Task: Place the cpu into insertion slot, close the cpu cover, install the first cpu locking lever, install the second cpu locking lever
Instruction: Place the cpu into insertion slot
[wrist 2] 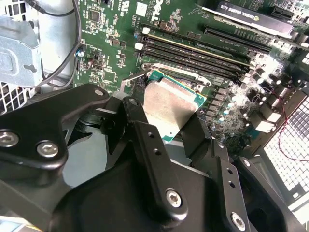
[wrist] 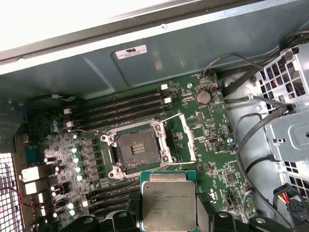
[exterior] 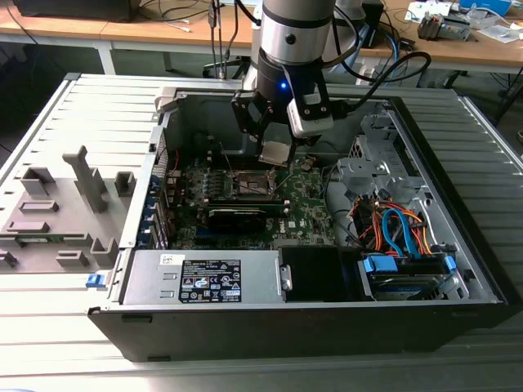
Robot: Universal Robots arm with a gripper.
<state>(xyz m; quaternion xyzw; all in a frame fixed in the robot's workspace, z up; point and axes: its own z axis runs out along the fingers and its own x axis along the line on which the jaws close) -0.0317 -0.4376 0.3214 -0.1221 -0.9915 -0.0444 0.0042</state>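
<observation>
My gripper [exterior: 276, 147] is shut on the cpu [exterior: 275, 153], a flat square chip with a silvery face. It hangs inside the open computer case, a little above the motherboard. In the first wrist view the cpu [wrist: 169, 203] sits just short of the insertion slot [wrist: 137, 151], whose dark square centre lies bare. The cpu cover [wrist: 191, 139] stands swung open beside the slot. In the second wrist view the black fingers [wrist 2: 140, 118] clamp the cpu [wrist 2: 169, 104] from both sides. The slot [exterior: 252, 183] lies slightly toward the exterior view's left of the chip.
Long black memory slots [wrist: 125, 104] run along the socket. A black graphics card [exterior: 237, 216] lies in front of it, with the power supply [exterior: 204, 278] beyond. Cables and a drive cage [exterior: 400, 229] fill the case's right. Grey fixtures [exterior: 65, 212] stand on the table.
</observation>
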